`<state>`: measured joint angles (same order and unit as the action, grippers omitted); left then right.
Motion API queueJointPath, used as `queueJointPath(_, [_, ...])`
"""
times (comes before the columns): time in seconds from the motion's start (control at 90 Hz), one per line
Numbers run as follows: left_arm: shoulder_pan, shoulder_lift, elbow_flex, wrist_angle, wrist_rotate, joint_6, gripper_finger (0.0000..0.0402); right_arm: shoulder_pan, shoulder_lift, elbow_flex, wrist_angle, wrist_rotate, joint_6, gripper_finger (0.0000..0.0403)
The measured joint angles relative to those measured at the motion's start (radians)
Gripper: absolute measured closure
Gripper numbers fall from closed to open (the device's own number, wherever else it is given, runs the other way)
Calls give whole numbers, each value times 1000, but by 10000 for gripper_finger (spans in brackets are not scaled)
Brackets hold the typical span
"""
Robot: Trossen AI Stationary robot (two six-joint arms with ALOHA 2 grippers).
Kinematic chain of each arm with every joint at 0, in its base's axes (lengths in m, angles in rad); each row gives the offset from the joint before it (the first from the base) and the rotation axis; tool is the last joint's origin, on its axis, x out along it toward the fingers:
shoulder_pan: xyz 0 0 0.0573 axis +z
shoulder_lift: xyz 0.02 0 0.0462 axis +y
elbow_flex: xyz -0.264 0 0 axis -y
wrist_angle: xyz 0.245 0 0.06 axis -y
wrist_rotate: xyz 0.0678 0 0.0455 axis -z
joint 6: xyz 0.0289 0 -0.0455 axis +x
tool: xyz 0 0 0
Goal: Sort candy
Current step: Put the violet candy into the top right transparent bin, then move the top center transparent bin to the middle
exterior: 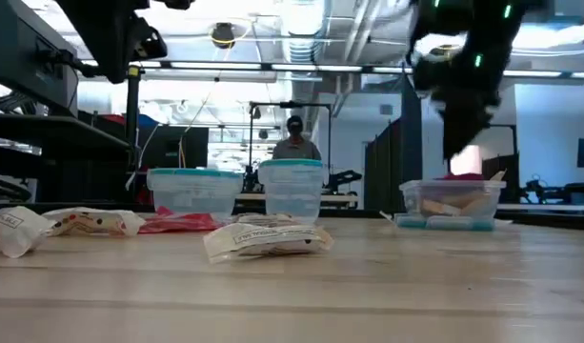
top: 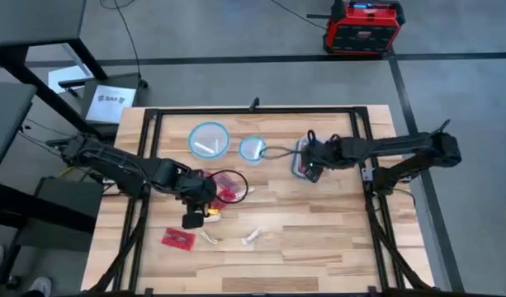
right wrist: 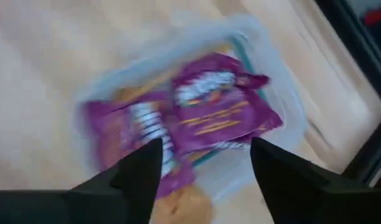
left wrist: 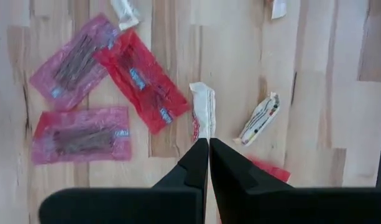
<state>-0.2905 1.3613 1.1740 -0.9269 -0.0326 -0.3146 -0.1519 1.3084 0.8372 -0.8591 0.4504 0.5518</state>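
My left claw point(left wrist: 209, 149) is pinched tight, its two dark fingers point(left wrist: 193, 165) pressed together with nothing between them, and it hangs over the left part of the worktop point(top: 319, 239). Just past its tips lies a thin white stick point(left wrist: 202, 112) of candy, and beside that sits a small striped sweet point(left wrist: 260, 118). A little further off I see flat red packets point(left wrist: 140, 81), some of them overlapping, and a bit of red wrapper point(left wrist: 268, 169) shows by the fingers. From above, more red packets lie loose next to this claw, one red packet point(top: 177, 238) lies alone nearer the front edge, and two pale sticks point(top: 253, 237) lie on the bare wood. My right claw point(right wrist: 206, 168) is spread wide and holds nothing. It hovers right over a clear box point(right wrist: 265, 68) on the right side of the worktop, and purple packets point(right wrist: 221, 112) lie inside that box. Behind the middle stand a big round tub point(top: 209, 139) with a white stick in it and a smaller round tub point(top: 253, 148). Far back in the room a person point(exterior: 294, 138) is standing.
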Motion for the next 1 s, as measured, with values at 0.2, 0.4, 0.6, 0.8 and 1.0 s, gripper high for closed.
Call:
queueJointPath(0.2, [0, 0, 0, 17, -1, -1, 402, -101, 2, -140, 333, -14, 3, 304])
queueJointPath(0.4, [-8, 0, 0, 17, -2, -27, 402, -118, 45, -228, 444, -67, 32, 342])
queueJointPath(0.6, [-12, 0, 0, 26, -2, -9, 402, -105, 13, -146, 371, -89, -31, 343])
queueJointPath(0.8, [-12, 0, 0, 26, -1, -6, 402, -42, -71, 2, 242, -113, -81, 343])
queueJointPath(1.0, [-5, 0, 0, 17, 0, 23, 402, 134, -160, 88, 334, -457, -105, 343])
